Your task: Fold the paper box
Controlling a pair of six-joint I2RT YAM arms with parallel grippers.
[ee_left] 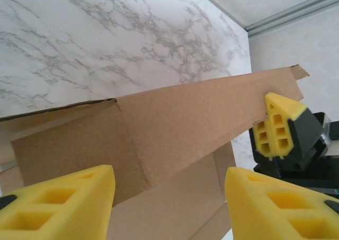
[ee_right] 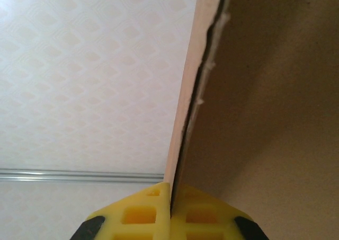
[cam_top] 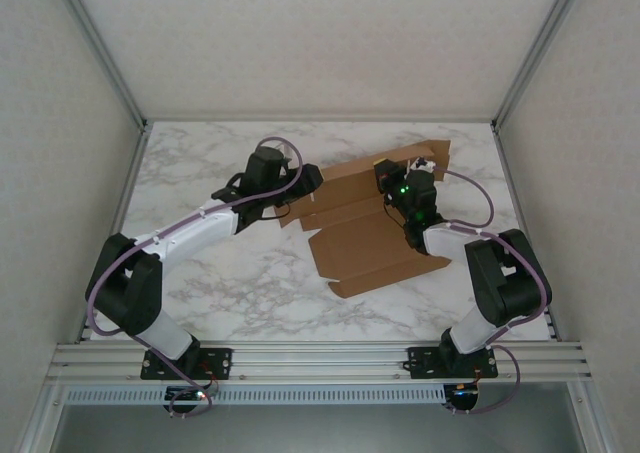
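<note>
matt rough cardboard paper box [cam_top: 362, 255]

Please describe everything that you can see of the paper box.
The paper box is a plain brown cardboard sheet, unprinted, with creases, flaps and cut edges. It lies partly flat on the marble table, its far flap raised. The right claw is shut on that flap's edge; the left claw stands open near it.

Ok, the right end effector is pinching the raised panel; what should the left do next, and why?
Probably nudge the left end effector forward and close on the paper box flap. Its fingers stand apart with the flap ungripped ahead, while the right end effector is shut on the panel edge.
</note>
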